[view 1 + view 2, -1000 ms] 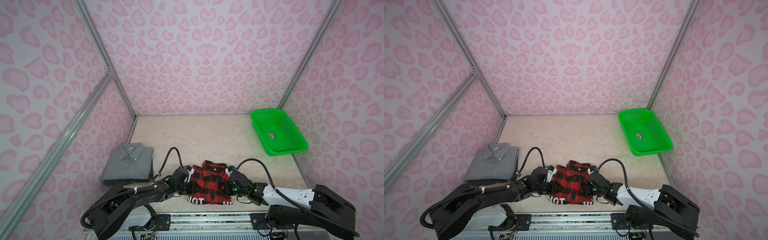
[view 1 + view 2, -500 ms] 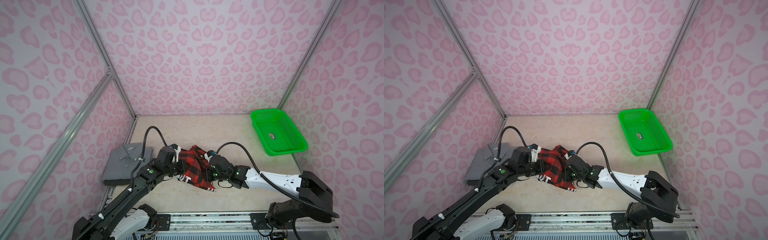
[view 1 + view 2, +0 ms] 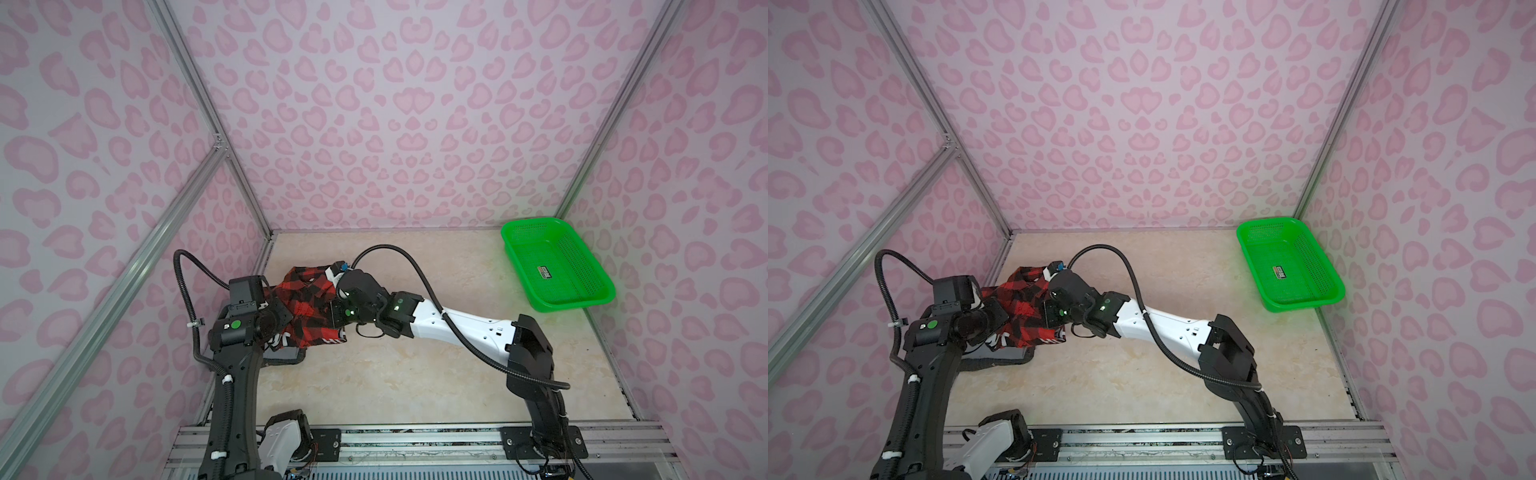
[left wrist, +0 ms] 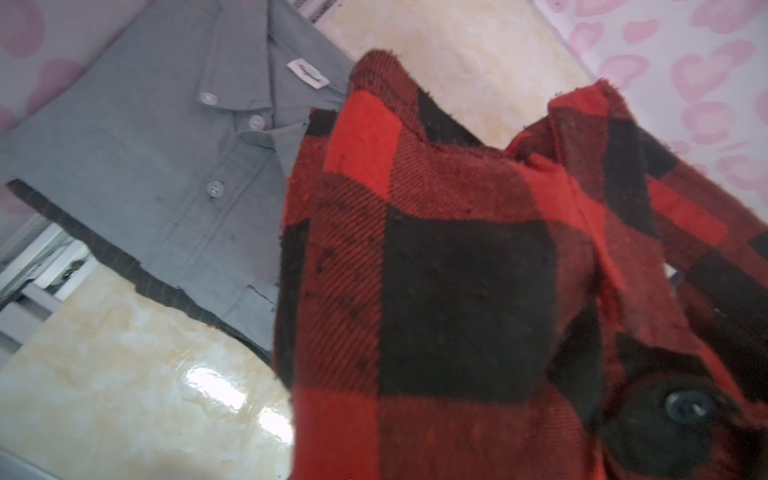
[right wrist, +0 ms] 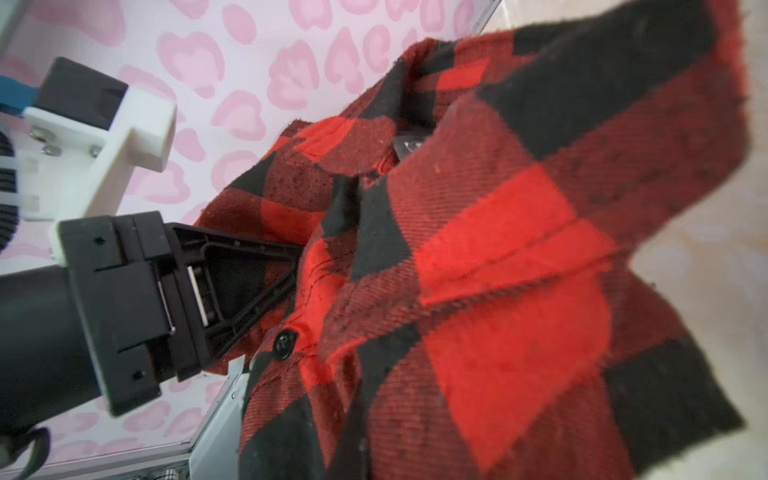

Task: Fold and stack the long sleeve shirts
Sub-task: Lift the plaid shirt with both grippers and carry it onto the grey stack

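Two collared cloth garments are close to stacked: the plain grey buttoned shirt (image 4: 166, 166) lies folded flat, and just above it the red-and-black checked shirt (image 3: 307, 299) hangs pinched tight by the left gripper (image 5: 291, 270) and right gripper (image 3: 334, 311), so seemingly only lowering and releasing remain.

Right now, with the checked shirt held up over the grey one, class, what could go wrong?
1. The checked shirt hangs slack and bunched in the air, so its fold may come undone when lowered.
2. Its hem trails over the grey shirt and could rumple it or land off-centre.
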Controlling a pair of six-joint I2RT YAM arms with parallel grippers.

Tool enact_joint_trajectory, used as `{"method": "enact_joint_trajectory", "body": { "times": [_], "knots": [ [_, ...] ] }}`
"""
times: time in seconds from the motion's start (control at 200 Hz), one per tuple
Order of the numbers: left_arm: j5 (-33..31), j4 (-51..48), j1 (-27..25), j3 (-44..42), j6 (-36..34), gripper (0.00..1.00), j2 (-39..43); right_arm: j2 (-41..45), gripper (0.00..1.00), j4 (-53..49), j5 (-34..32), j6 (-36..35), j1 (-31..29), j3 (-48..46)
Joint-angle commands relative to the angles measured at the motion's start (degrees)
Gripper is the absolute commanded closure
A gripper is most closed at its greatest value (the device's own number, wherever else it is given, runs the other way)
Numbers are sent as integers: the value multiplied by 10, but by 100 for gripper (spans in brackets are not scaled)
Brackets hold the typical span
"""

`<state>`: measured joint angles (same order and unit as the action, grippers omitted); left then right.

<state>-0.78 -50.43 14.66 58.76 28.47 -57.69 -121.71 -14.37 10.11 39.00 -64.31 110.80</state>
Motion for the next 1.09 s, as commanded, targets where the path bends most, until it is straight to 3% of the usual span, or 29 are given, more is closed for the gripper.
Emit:
{"method": "enact_joint_trajectory", "body": {
  "times": [0.0, 0.06, 0.15, 0.305, 0.42, 0.895, 0.985, 1.09],
  "knots": [
    [-113, 32, 14, 19, -6, 96, -4, -58, 100, -26, 2, -33, -5, 74],
    [-173, 50, 16, 13, -7, 96, -15, -91, 100, -21, 12, -32, -5, 113],
    [-209, 87, 24, 3, -7, 96, -41, -143, 100, -11, 25, -23, -5, 164],
    [-206, 145, 66, -3, 3, 96, -95, -207, 100, 5, 23, -25, -12, 239],
    [-246, 150, 68, 7, -5, 96, -141, -254, 100, 7, 30, -30, -14, 298],
    [-302, 154, 75, 48, -11, 96, -246, -341, 100, 104, 16, -18, -25, 358],
    [-286, 163, 76, 45, -16, 91, -253, -350, 100, 110, 9, -13, -26, 357],
    [-269, 167, 80, 39, -6, 77, -247, -361, 100, 121, 7, -3, -27, 360]
  ]
}}
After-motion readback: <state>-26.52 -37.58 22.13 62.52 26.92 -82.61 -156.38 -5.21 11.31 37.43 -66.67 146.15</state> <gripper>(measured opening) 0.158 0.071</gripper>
